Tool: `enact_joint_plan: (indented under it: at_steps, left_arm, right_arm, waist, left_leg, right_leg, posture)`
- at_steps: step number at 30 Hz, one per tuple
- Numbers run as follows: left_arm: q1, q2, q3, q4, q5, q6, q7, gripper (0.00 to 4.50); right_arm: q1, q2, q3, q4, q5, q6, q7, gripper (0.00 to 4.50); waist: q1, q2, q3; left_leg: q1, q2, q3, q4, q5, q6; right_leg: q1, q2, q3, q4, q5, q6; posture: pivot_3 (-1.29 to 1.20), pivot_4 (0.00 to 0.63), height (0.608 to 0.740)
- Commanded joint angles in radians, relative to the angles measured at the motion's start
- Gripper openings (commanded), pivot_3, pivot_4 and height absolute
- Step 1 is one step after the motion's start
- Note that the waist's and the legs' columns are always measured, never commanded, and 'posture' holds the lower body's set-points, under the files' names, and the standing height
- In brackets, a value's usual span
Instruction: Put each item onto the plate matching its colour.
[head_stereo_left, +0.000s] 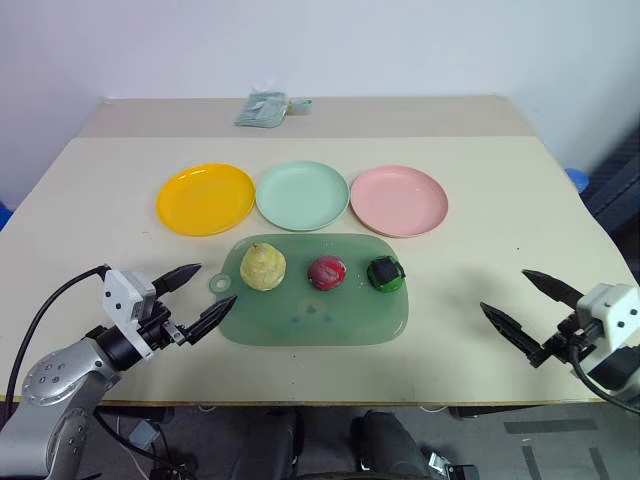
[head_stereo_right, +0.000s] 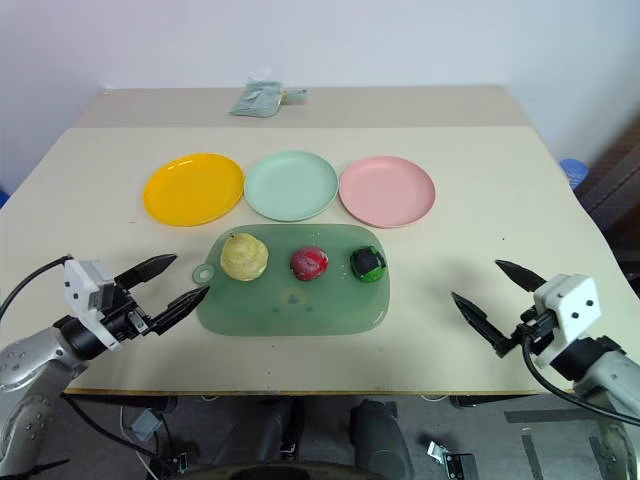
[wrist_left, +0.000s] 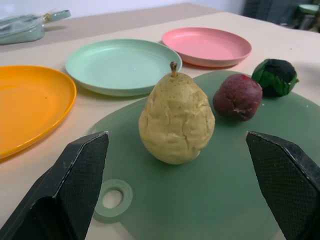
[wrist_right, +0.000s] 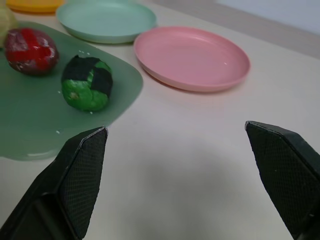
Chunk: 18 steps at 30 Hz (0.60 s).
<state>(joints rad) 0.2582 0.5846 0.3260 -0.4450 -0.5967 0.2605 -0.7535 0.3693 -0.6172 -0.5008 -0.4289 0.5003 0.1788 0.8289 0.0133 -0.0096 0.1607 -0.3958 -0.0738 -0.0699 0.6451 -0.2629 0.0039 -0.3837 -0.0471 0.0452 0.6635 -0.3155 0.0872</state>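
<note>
Both arms reach level toward the green mat: left gripper beside its handle end, right gripper well apart, fingers spread wide and empty.

Three items on mat — plates bare.

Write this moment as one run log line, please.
left gripper: open, empty | right gripper: open, empty | pear, red fruit, green chunk: on mat | plates: empty
</note>
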Motion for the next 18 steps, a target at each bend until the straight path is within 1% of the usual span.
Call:
enact_joint_plan:
  at_steps: [1,6,8,12,18]
  left_arm:
    - [-0.037,-0.002,-0.020,-0.055,-0.006,0.059,0.062,4.46]
    - [-0.128,-0.018,-0.056,-0.051,-0.034,0.162,0.139,4.46]
    - [-0.161,-0.027,-0.073,-0.049,-0.028,0.201,0.175,4.46]
    - [-0.222,-0.060,-0.136,-0.050,-0.002,0.205,0.199,4.46]
    - [-0.259,-0.080,-0.191,-0.009,0.061,0.197,0.217,4.46]
  right_arm:
    - [-0.034,-0.010,0.050,-0.037,0.020,-0.041,0.051,4.50]
    - [-0.089,-0.008,0.153,-0.087,0.017,-0.055,0.083,4.50]
    - [-0.106,-0.013,0.176,-0.105,0.027,-0.054,0.095,4.50]
    - [-0.178,-0.042,0.212,-0.104,0.075,-0.033,0.150,4.50]
    - [-0.262,-0.069,0.236,-0.063,0.087,-0.018,0.180,4.50]
  waist:
    - [0.001,0.000,0.000]
    - [0.000,0.000,0.000]
    - [0.000,0.000,0.000]
    - [0.000,-0.001,0.000]
    - [0.000,-0.001,0.000]
  left_leg:
    - [0.000,0.000,0.000,0.000,0.000,0.000]
    - [0.000,0.000,0.000,0.001,0.000,0.000]
    - [0.000,0.000,0.000,0.000,0.000,0.000]
    - [0.000,0.000,0.000,0.001,0.000,0.000]
    - [0.000,0.000,0.000,0.000,0.000,0.000]
  right_leg:
    - [0.000,0.000,0.000,0.000,0.000,0.000]
    - [0.000,0.000,0.000,0.000,0.000,0.000]
    - [-0.001,0.000,0.000,0.000,0.000,0.000]
    - [0.000,0.000,0.000,0.000,0.000,0.001]
    - [-0.001,0.000,-0.001,0.000,0.000,0.001]
  posture:
    - [0.00,0.150,0.740]
    - [0.00,0.150,0.740]
    - [0.00,0.150,0.740]
    - [0.00,0.150,0.740]
    - [0.00,0.150,0.740]
